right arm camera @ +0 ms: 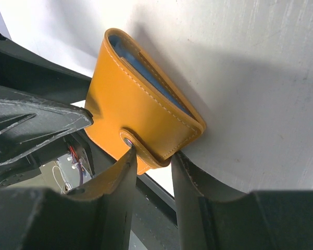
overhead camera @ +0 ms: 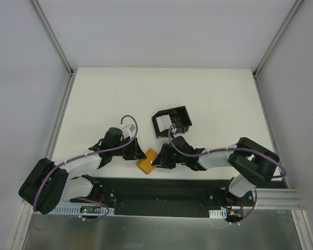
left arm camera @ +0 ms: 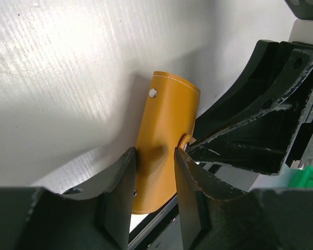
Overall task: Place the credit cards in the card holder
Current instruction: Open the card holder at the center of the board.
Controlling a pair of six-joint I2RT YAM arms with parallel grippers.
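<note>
**Top view.** Tan-orange folding leather wallet [overhead camera: 147, 161] is lying at the near edge of the white table [overhead camera: 213, 94], between both arms. Left gripper [overhead camera: 138, 154] is reaching in from 9 o'clock and right gripper [overhead camera: 157, 159] from 3 o'clock, both right at it. Black open-topped square plastic card holder [overhead camera: 172, 121] is sitting apart, at 1 o'clock of the wallet and nearer the right arm. No credit cards are showing loose.

**Left wrist view.** Jaws are standing narrow over the wallet. Its long axis is running off toward 12 o'clock. A right fingertip [left arm camera: 198, 143] is touching the snap tab [left arm camera: 185, 139].

**Right wrist view.** Jaws are narrow and straddling the snap tab. Cannot tell whether they are pinching it. The wallet is lying closed, with a blue layer [right arm camera: 151, 78] peeking from the fold; card or lining, unclear. Judging that the cards are sitting inside and the tab is needing release first.
</note>
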